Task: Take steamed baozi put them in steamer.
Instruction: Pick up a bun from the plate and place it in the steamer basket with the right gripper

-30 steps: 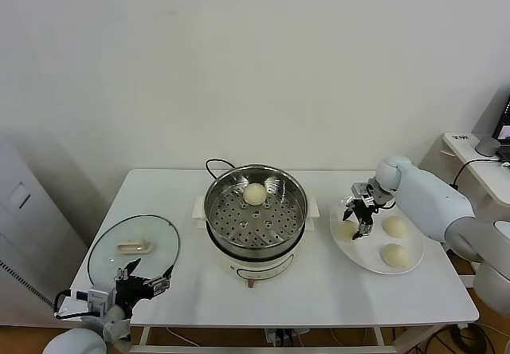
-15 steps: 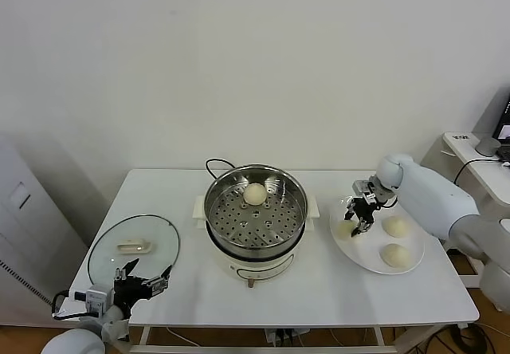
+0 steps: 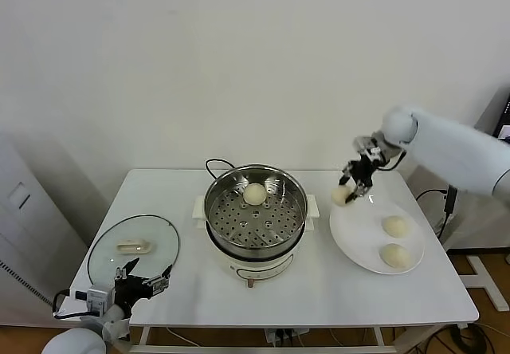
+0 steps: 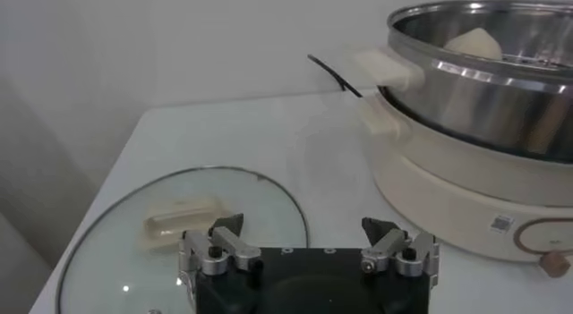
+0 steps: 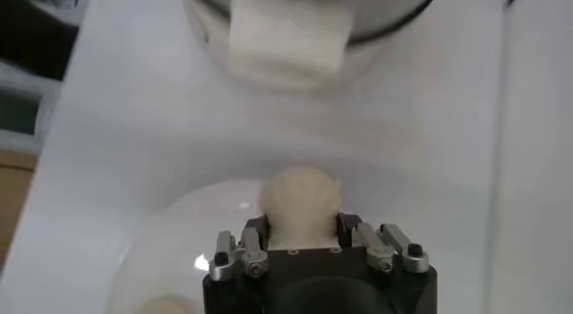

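Right claw [image 3: 348,188]: closed on one small round cream-white steamed dough bun [image 3: 341,196], raised off the flat white round plate [image 3: 360,242]; in the right wrist view the bun [image 5: 300,199] sits between the two fingers, pinched from both sides.

Key relation: the round shiny stainless-steel steamer basket [image 3: 255,208] on its white electric pot base lies toward the robot's left of the held bun, near but not under it (the bun hangs above the gap between the plate's rim and the pot's side handle). The carry therefore has to run leftward and clear the basket's raised rim before any lowering.

Nearer arm: the right one, by a wide margin; it alone is at work.

Left claw [image 3: 142,281]: parked low at the front left edge of the white tabletop [image 3: 175,290], fingers spread wide and holding nothing, just beside the round glass lid with the cream handle [image 3: 134,247].

Steamer contents: one bun [image 3: 254,194] resting on the perforated floor toward the back wall; the rest of the floor is bare.

Plate contents: two buns lying on the far right side, one [image 3: 394,226] behind the other [image 3: 394,254], well apart from the held one.

Stage, as a judgement: second bun lifted, transfer to the basket not yet made; two more to follow.

Risk: the soft dough may deform or slip if squeezed unevenly.
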You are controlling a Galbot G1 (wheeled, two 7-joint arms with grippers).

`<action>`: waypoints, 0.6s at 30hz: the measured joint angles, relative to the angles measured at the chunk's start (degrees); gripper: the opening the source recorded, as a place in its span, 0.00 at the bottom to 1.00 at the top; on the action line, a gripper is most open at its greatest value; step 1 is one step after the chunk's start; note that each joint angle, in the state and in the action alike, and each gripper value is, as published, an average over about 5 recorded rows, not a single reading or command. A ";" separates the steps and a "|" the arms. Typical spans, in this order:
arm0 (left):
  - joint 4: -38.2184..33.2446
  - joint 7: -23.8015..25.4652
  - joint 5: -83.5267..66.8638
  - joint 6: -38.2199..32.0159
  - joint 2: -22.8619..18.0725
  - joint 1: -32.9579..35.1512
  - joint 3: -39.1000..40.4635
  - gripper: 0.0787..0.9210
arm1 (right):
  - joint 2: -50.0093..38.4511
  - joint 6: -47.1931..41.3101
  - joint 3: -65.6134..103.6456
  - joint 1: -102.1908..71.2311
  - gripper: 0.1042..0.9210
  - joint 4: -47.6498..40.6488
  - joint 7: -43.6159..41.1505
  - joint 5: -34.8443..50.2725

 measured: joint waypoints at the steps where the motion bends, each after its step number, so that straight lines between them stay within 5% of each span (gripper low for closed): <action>1: -0.02 -0.03 0.03 0.04 0.01 -0.10 0.11 0.88 | 0.12 -0.83 -1.24 1.58 0.46 1.02 0.25 1.83; 18: -0.54 -0.29 0.94 0.14 -0.37 -0.26 0.78 0.88 | 9.46 -12.79 -7.04 8.58 0.46 9.02 10.97 25.28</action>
